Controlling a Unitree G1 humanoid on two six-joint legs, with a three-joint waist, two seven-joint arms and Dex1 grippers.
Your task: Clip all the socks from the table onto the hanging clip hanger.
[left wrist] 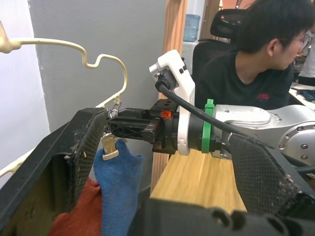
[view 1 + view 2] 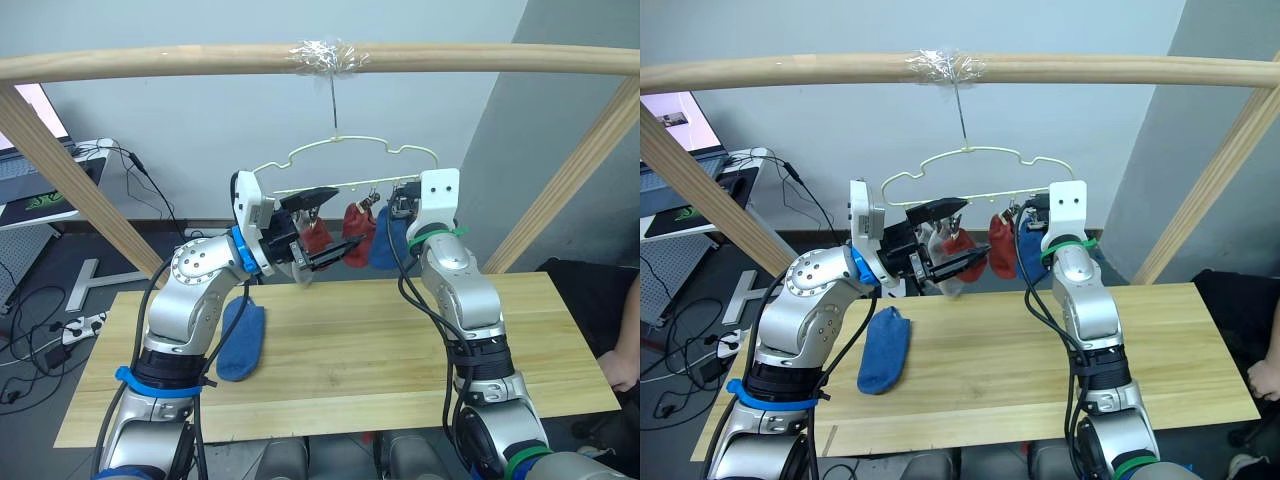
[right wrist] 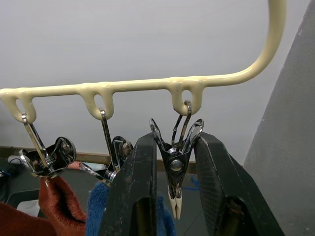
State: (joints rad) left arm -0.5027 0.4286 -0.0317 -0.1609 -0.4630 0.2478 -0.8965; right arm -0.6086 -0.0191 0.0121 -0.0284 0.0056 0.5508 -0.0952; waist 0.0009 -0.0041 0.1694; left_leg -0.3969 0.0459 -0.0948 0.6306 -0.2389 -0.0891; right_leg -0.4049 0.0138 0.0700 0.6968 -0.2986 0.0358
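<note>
- Pale yellow-green wire forms the clip hanger (image 2: 345, 160), which hangs by its hook from a taped spot on the round wooden rail (image 2: 500, 58) at the top centre of the head-camera frame.
- Below the hanger's bar, at frame centre, two rust red socks (image 2: 358, 233) and a blue sock (image 2: 384, 243) hang from small metal clips.
- At centre right, the right claw (image 3: 174, 196) is raised to the hanger's right end, its two black fingers (image 3: 140, 187) standing on either side of a metal clip (image 3: 176, 162) that dangles from the hanger's end loop; the wrist view shows the fingers close against the clip's sides, though whether they press it cannot be told.
- At centre left, the left claw (image 2: 318, 228) is lifted beside the hanging socks, its fingers spread wide; a light grey sock (image 2: 940, 262) shows just behind its lower finger, but whether the claw holds it cannot be told.
- A second blue sock (image 2: 242, 340) lies flat on the light wood counter (image 2: 380, 350) in the lower left of the frame, beside the left arm.
- A person in a black shirt (image 1: 246, 73) sits past the counter's far end, seen in the left wrist view at upper right.
</note>
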